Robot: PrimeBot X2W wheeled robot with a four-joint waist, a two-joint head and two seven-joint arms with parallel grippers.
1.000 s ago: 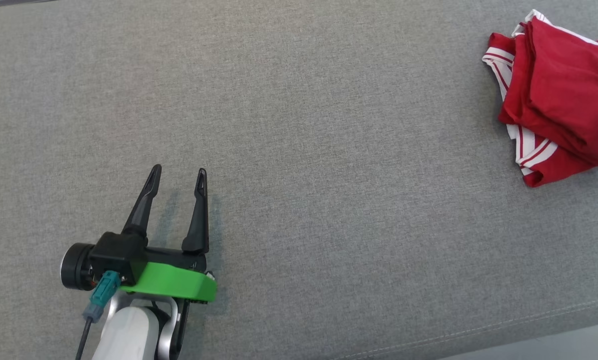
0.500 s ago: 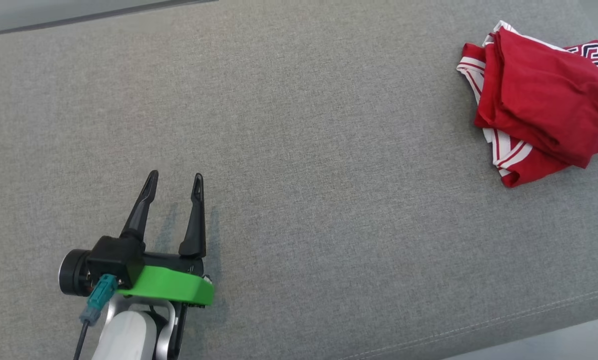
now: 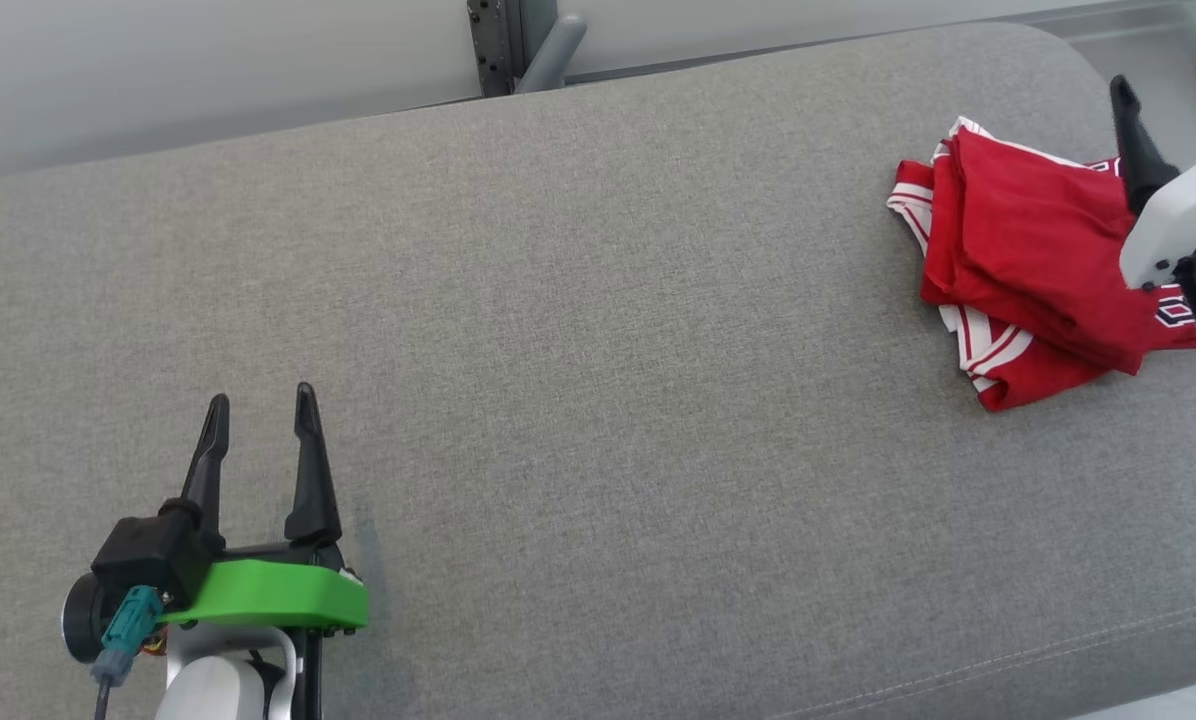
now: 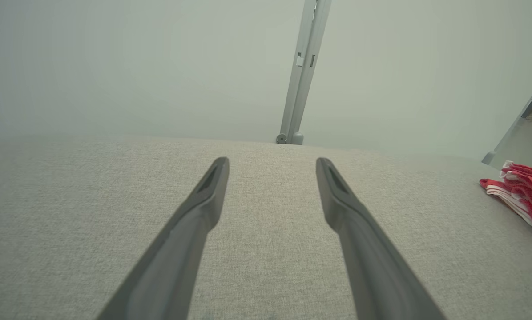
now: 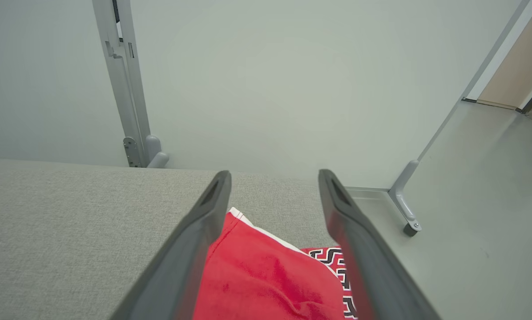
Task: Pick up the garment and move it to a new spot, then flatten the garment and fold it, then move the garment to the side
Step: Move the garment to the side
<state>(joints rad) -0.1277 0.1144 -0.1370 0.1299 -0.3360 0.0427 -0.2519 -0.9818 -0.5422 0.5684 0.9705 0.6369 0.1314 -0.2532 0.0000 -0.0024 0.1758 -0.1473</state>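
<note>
The garment is a red jersey with white striped trim and black lettering, lying folded at the far right end of the grey fabric surface. Above its right part hovers my right gripper, open, fingers apart and nothing between them. In the right wrist view the red cloth lies under the spread fingers. My left gripper stands open at the lower left, far from the cloth. The left wrist view has the garment at its right edge.
A pale wall with a grey metal post runs behind the surface. Beyond the rounded right end, grey floor and a frame foot show. The front seam marks the near edge. Bare fabric stretches between the grippers.
The camera has tilted and shifted, bringing the back wall into the picture. The right gripper has come into view above the garment. The left gripper stays open.
</note>
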